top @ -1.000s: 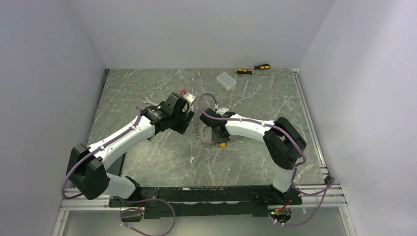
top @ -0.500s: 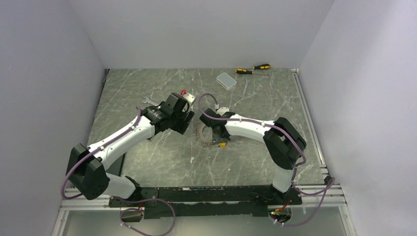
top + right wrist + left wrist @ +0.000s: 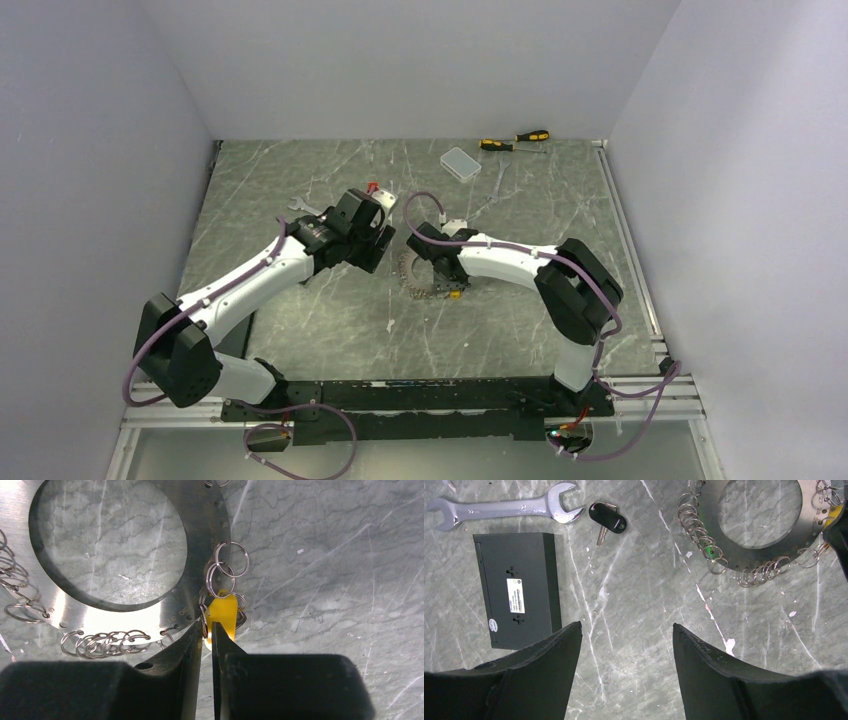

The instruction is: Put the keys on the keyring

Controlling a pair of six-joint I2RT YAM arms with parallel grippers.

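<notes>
the right gripper [image 3: 206, 630] has its fingers drawn nearly together, with the lower edge of the yellow-headed key [image 3: 223, 611] caught in the thin slit between them. that key sits against the rim of the keyring [image 3: 202, 535], among the small split rings hung there. the keyring lies flat on the table [image 3: 560, 200], between the 2 grippers. the left gripper [image 3: 626, 630] hovers with its fingers spread wide, holding nothing. well apart from the keyring, the black-headed key [image 3: 607, 517] lies just beside the spanner [image 3: 499, 507], with the black block [image 3: 516, 587] near.
</notes>
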